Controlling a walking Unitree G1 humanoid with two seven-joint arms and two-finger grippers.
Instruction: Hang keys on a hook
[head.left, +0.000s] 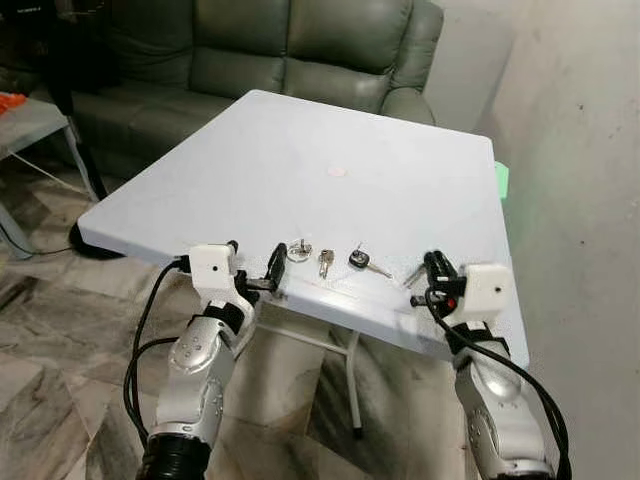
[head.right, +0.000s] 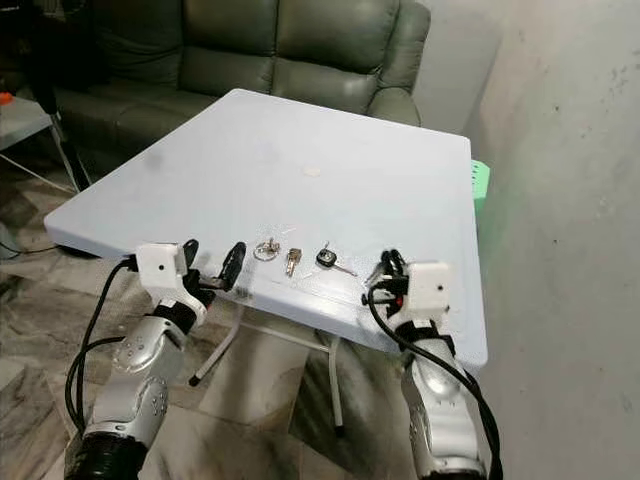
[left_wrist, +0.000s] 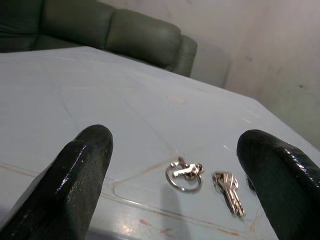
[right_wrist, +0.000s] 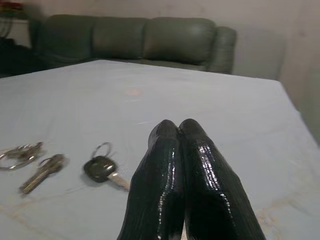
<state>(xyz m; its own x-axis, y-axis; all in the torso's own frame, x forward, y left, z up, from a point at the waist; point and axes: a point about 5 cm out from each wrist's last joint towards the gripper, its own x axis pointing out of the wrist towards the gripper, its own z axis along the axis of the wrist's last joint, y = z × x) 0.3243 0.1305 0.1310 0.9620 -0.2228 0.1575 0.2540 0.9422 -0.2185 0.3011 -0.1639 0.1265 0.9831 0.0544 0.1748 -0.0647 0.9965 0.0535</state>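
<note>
Carefully, I'd ease my spread left tool (head.left: 254, 268) straight over the key ring (head.left: 298, 250) lying at the desk's (head.left: 300, 150) near edge, right tool (head.left: 434, 271) clenched empty.

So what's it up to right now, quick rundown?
Left gripper open at table edge, facing key ring. Right gripper shut, empty. Brass key and black-headed key untouched. No hook seen.
</note>
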